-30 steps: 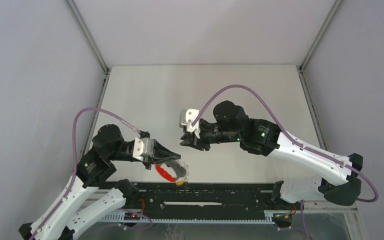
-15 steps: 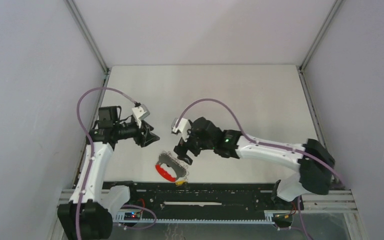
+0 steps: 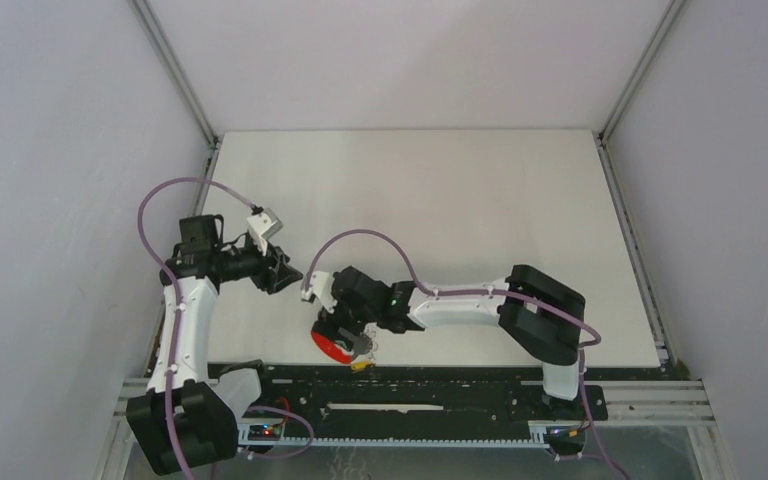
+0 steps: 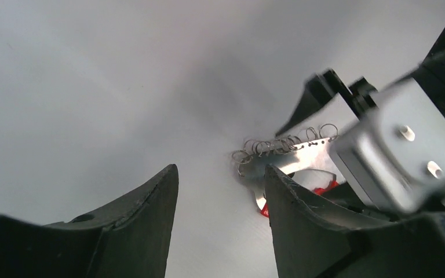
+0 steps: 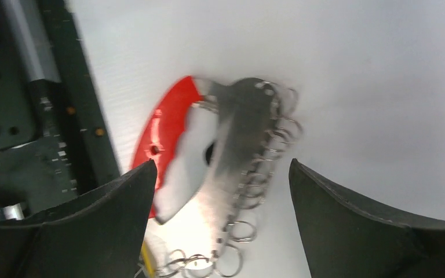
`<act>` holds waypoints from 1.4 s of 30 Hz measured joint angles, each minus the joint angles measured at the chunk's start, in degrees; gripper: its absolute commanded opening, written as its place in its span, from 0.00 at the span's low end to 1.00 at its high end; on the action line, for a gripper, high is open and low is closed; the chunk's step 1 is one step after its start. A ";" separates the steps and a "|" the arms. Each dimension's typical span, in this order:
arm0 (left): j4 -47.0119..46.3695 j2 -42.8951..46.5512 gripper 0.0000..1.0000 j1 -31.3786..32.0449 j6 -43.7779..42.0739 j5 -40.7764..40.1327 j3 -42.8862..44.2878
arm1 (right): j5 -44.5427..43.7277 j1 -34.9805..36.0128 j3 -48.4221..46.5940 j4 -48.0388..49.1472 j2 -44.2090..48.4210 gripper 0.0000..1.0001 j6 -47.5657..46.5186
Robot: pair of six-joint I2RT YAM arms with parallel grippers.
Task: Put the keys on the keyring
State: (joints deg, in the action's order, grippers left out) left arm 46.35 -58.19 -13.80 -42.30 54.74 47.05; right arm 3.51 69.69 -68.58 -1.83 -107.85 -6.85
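White walls close in a pale table on three sides, and a black rail runs along its near edge. Seen from above, the keyring lies flat on the table at about 6 o'clock, left of the middle and just beside the rail. From the right wrist it shows as a red curved band on the 9 o'clock side of a silver plate, with a string of small wire rings along the plate's edge from 2 o'clock round to 6 o'clock. A yellow-orange tag shows at 5 o'clock from the keyring, at the rail's edge; the key it belongs to is too small to make out, and the other key cannot be picked out. The right gripper reaches in from 3 o'clock and hangs right over the keyring with its jaws spread wide, one finger to each side of the band and plate, holding nothing; whether it touches the keyring cannot be told. The left gripper stands at 10 o'clock from the keyring, apart from it and near the table's left edge, with its jaws parted and nothing between them. In its wrist view the keyring's rings lie beyond its fingertips, toward 2 o'clock, with the right gripper's body close beside them.
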 measured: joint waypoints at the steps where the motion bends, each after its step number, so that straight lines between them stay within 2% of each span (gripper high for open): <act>1: 0.57 -0.15 0.61 -0.11 -0.57 0.11 0.00 | 0.07 -0.90 -0.20 -0.02 -0.46 0.93 0.44; 6: 1.95 -0.28 0.61 -0.17 -2.69 1.14 0.00 | -0.07 -4.31 -0.37 -0.59 -1.11 0.90 1.92; 9: 2.36 -0.26 0.60 -0.22 -3.08 1.73 0.00 | 0.52 -4.76 -0.92 -0.57 -1.92 0.75 2.56; 11: 2.62 -0.26 0.58 -0.22 -3.37 2.32 0.00 | 1.95 -5.20 -1.66 -0.61 -2.86 0.71 3.15; 15: 4.39 -0.26 0.58 -0.22 -5.29 2.51 0.00 | 5.73 -6.01 -3.87 -1.40 -5.09 0.74 3.91; 19: 6.10 -0.28 0.57 -0.22 -7.21 2.51 0.07 | 7.04 -6.29 -4.17 -3.43 -5.44 0.82 4.48; 33: 6.95 -0.33 0.57 -0.61 -7.76 3.13 3.10 | -2.75 -1.77 -4.17 -5.92 -5.88 0.78 4.39; 35: 6.93 -0.33 0.57 -0.76 -7.74 3.13 3.10 | -3.67 -1.57 -4.17 -6.03 -6.56 0.70 4.42; 39: 6.93 -0.33 0.57 -0.85 -7.74 3.15 3.10 | -3.52 -1.20 -4.26 -5.44 -6.88 0.35 4.92; 42: 6.93 -0.33 0.57 -0.96 -7.76 3.13 3.10 | -3.87 -0.63 -4.35 -5.11 -7.02 0.22 4.79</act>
State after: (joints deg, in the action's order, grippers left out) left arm 53.28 -58.52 -14.76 -50.06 57.87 50.15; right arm -0.36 69.06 -72.93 -6.94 -114.87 -2.07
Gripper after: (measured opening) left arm 0.571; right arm 0.366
